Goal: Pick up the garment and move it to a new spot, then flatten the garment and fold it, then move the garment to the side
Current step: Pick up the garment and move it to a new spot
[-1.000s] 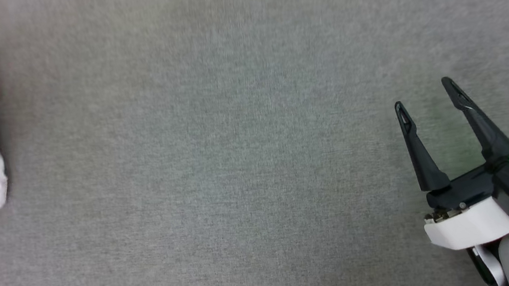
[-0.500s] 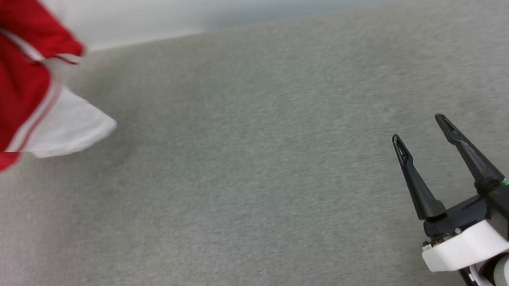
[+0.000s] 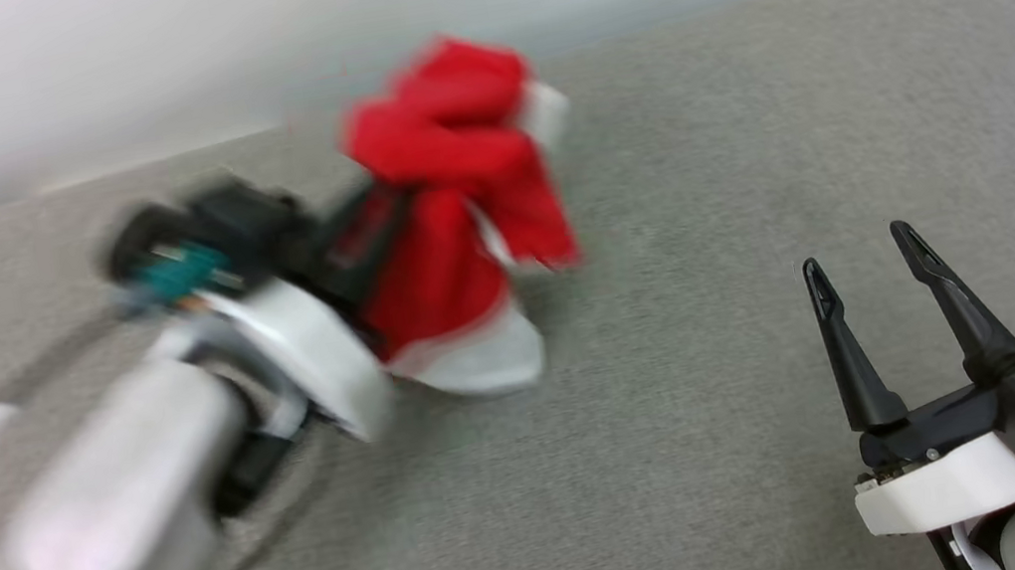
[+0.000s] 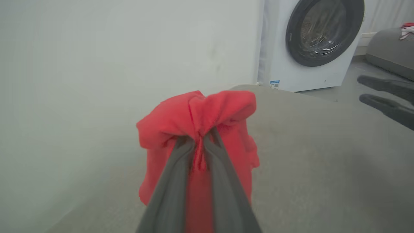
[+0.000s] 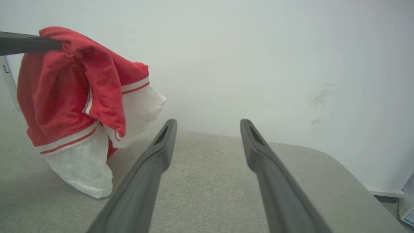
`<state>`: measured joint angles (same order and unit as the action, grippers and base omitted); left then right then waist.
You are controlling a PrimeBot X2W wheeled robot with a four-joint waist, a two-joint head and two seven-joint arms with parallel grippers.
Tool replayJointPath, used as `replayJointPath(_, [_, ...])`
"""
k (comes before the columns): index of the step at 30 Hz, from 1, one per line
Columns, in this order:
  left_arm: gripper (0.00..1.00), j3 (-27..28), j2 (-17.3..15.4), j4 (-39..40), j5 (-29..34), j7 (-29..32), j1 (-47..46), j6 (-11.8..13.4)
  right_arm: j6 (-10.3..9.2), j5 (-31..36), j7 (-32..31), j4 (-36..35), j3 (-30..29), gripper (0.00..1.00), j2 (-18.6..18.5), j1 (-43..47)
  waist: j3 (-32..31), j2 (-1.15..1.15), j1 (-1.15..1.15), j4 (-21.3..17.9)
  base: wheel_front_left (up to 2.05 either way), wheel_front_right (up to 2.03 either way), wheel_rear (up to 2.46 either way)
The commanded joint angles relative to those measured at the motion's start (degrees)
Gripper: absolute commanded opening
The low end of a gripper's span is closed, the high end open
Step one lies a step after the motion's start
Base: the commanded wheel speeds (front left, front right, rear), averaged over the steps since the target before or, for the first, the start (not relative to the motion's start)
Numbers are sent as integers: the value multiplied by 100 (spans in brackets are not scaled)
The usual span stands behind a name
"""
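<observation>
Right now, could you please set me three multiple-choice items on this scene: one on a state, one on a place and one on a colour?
1. What state is the right tool in?
A. Shut on cloth
B. Open and empty
C. Shut on nothing

2. Where is the jersey?
A. Pinched in the left tool
B. Between the right tool's fingers
C. Spread flat under the right tool

3. What colour are the jersey's sleeves?
A. Black
B. Blue
C. White

Answers:
1 B: its two fingers stand wide apart with nothing between them.
2 A: the left wrist view shows the fingers closed on a red fold, with the rest hanging bunched.
3 C: white cloth hangs below the red-and-white striped trim.
</observation>
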<state>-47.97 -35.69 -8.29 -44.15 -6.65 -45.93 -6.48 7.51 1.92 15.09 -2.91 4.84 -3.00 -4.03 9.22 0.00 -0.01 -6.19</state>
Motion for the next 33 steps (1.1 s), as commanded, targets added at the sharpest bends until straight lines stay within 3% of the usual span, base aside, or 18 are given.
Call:
replayJointPath(1, [0, -185, 296, -54, 105, -79, 149, 52, -4, -68, 12, -10, -25, 100, 21, 69, 90, 0, 1, -181, 0, 0, 0])
replayJointPath(8, [1, -1465, 1585, -647, 627, -74, 574, -13, -4, -130, 12, -21, -75, 100, 21, -13, 182, 0, 1, -455, 0, 0, 0])
replayJointPath(9, [44, -1624, 1738, -785, 671, -85, 640, -26, -4, -136, 12, -10, -68, 100, 20, -23, 176, 0, 1, -477, 0, 0, 0])
replayJointPath(10, [100, -1758, 1870, -920, 710, -80, 688, -41, -4, -138, 12, -4, -72, 100, 21, -29, 170, 0, 1, -488, 0, 0, 0])
replayJointPath(15, [100, -2077, 2334, -1493, 681, -389, 918, -63, -4, -105, 12, 37, -85, 100, 21, 7, 45, 0, 1, -422, 0, 0, 0])
replayJointPath(20, [100, -1905, 2372, -1661, 535, -655, 1026, -63, -4, -48, 12, 66, -80, 100, 20, 108, -142, 0, 1, -231, 0, 0, 0])
replayJointPath(27, [100, -1114, 1848, -1239, 437, -845, 1219, 334, -4, 51, 12, 56, -148, 100, 21, 275, -499, 0, 1, 198, 0, 0, 0])
replayJointPath(33, [100, 297, 1181, -353, 466, -853, 1831, 980, -4, 80, 12, -35, -122, 100, 20, 342, -705, 0, 1, 476, 0, 0, 0])
